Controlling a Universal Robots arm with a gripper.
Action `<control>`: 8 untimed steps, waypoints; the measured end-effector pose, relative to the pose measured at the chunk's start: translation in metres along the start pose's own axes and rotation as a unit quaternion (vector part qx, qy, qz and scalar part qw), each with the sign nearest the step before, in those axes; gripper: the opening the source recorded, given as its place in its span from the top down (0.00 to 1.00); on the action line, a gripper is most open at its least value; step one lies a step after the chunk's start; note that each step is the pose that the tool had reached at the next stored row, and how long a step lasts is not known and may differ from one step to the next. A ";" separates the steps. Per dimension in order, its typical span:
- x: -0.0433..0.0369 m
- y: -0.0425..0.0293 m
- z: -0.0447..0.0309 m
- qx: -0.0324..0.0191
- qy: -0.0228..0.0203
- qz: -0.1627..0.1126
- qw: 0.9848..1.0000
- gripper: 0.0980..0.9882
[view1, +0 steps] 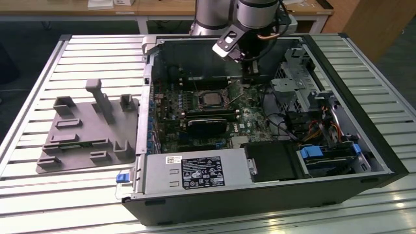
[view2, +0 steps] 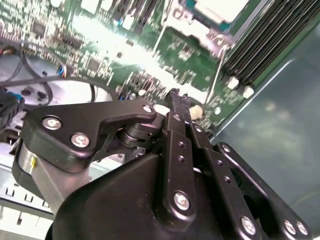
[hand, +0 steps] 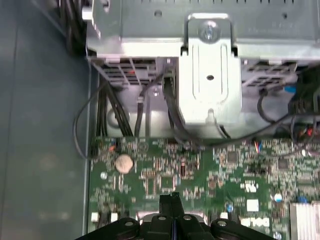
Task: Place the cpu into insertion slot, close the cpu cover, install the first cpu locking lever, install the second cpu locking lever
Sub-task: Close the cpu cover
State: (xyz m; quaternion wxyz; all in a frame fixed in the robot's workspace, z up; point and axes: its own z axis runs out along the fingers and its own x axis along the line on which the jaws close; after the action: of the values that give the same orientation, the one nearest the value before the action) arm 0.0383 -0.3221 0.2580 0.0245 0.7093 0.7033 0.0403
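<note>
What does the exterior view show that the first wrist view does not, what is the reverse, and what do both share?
The exterior view adds the grey tray beside the case on the exterior view's left, the cpu on the board, and the power supply. The first wrist view adds a coin cell and a silvery bracket with black cables beside it. Both show the green board and the hand, shut, above it.

The gripper (view2: pixel 176 97) is matt black with shiny metal screws, the circuit board (hand: pixel 165 175) glossy green. The cpu (view1: pixel 209 99) has a dull silver metal top; the ribbed surface (view1: pixel 39 97) is pale, faintly gleaming metal; the moulded holder (view1: pixel 78 146) is matt grey plastic.
</note>
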 end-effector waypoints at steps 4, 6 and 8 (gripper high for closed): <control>0.0001 0.0057 0.0005 0.000 0.000 0.000 1.000 0.99; 0.0000 0.0064 0.0010 0.000 0.000 0.000 1.000 0.99; 0.0000 0.0063 0.0021 0.000 0.000 0.000 1.000 0.99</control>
State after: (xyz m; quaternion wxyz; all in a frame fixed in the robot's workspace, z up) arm 0.0447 -0.3221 0.2565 0.0247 0.7094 0.7033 0.0400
